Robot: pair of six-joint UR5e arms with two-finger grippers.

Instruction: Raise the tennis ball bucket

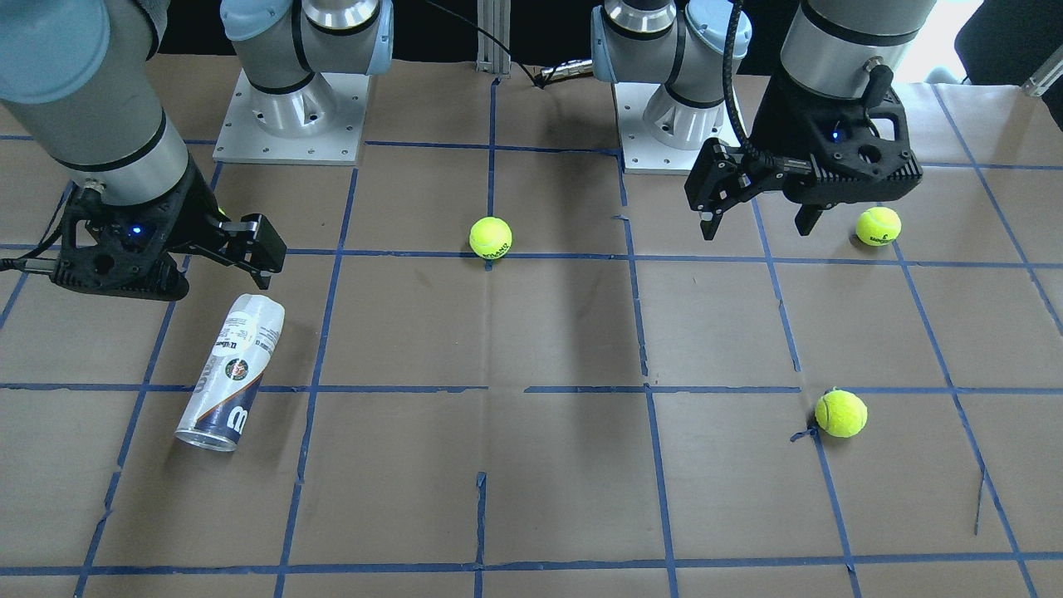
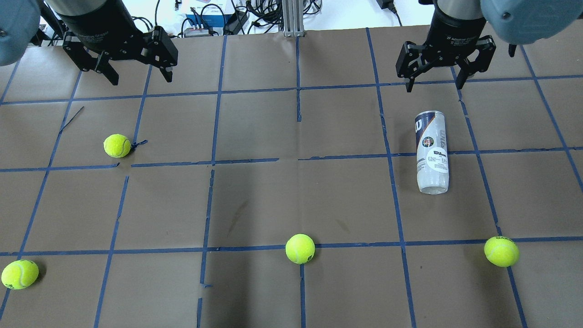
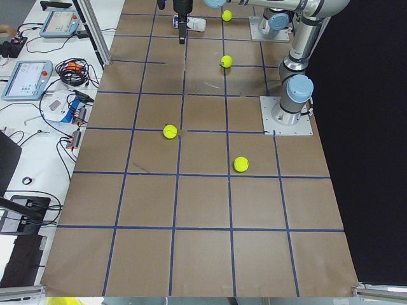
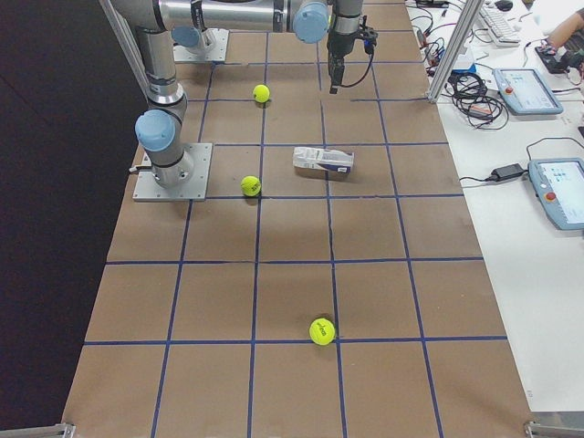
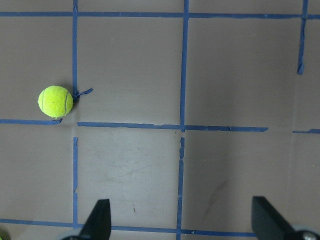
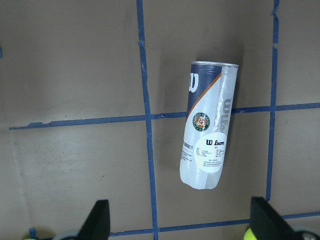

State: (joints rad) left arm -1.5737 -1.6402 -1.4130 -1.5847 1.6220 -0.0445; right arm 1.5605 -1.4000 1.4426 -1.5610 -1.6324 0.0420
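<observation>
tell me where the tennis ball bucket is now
In the overhead view the tennis ball bucket lies on its side in the right half, across a blue tape line, nearer the robot than the open right gripper.

left wrist view: left end effector (image 5: 180,212) cut by bottom edge, only 2 fingertips show. yellow-green sliver (image 5: 2,235) at bottom-left corner, too little to id. right wrist view: right end effector (image 6: 180,212) same, tips only. tennis ball (image 6: 248,234) mostly cut off at bottom edge, beside the right-hand tip. ext left view: tennis ball bucket (image 3: 196,24) tiny, label unreadable.
</observation>
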